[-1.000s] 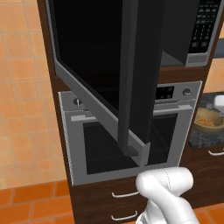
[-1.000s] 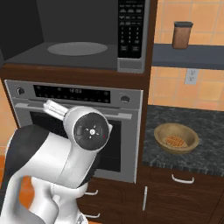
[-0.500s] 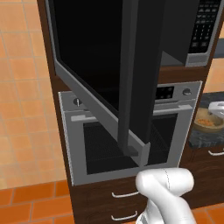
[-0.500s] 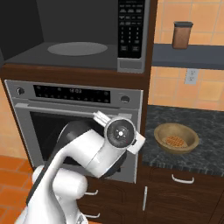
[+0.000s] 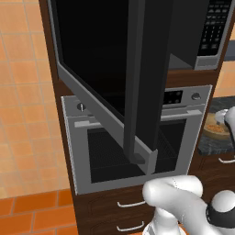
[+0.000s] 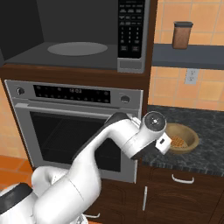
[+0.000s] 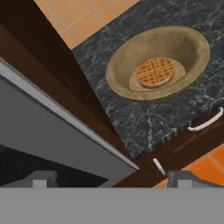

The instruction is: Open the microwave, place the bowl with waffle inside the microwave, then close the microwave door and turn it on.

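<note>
1. The microwave (image 6: pixel 78 39) sits in the dark wood cabinet above the silver oven (image 6: pixel 70 127). Its cavity is exposed, with the round turntable plate (image 6: pixel 76 48) on its floor and the black keypad strip (image 6: pixel 130 26) at its right.
2. The microwave door (image 5: pixel 110 69) is swung wide out toward the left base camera. Its dark vertical bar handle (image 5: pixel 140 82) runs down the near edge.
3. The bowl with waffle (image 7: pixel 159 61) rests on the dark marbled counter (image 7: pixel 144 122), right of the oven and near the counter's front edge. The round golden waffle (image 7: pixel 155 72) lies flat in the bottom of the tan bowl.
4. The gripper (image 7: pixel 109 177) has its jaws spread wide and holds nothing. The two grey finger tips (image 7: pixel 41 178) stand far apart at the bottom of the hand view.
5. In the hand view the bowl lies ahead of the gripper and well apart from it, with bare counter and the cabinet edge between them.
6. In the right base view the arm's wrist (image 6: pixel 154 124) hangs just left of the bowl, in front of the oven's right edge. How high the hand is above the counter is hard to judge.
7. A brown canister (image 6: pixel 182 35) stands on the shelf above the counter.
</note>
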### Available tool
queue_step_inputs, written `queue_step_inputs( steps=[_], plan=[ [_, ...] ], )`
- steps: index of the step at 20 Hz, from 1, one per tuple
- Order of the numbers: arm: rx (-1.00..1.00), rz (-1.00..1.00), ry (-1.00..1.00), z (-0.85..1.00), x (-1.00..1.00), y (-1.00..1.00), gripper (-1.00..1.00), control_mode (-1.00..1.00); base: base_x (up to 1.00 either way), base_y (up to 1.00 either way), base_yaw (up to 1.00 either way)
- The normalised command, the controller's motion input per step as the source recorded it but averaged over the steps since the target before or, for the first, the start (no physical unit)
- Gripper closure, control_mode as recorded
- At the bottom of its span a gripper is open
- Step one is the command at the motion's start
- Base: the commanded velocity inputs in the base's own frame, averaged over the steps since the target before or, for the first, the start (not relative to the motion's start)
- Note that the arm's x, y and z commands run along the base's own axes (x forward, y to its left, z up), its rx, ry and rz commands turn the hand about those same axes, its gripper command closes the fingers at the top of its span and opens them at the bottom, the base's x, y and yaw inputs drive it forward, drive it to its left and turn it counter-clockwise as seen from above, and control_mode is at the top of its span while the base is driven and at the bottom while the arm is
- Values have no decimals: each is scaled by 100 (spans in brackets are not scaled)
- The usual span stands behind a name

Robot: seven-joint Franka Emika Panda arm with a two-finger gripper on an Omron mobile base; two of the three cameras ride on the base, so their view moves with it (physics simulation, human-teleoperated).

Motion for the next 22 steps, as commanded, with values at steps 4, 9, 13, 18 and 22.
queue_step_inputs(
  steps=[4,9,13,18,22],
  plan=[
    [13,-7,19,-55,52,-100,-100,-100,0,0,0],
    [17,-7,3,-2,17,-71,-100,-100,0,0,0],
    [10,-7,5,-29,18,-47,-100,-100,0,0,0],
    [0,-11,7,-46,14,-10,-100,-100,0,0,0],
    [4,-18,0,-59,21,-7,-100,-100,0,0,0]
  ],
)
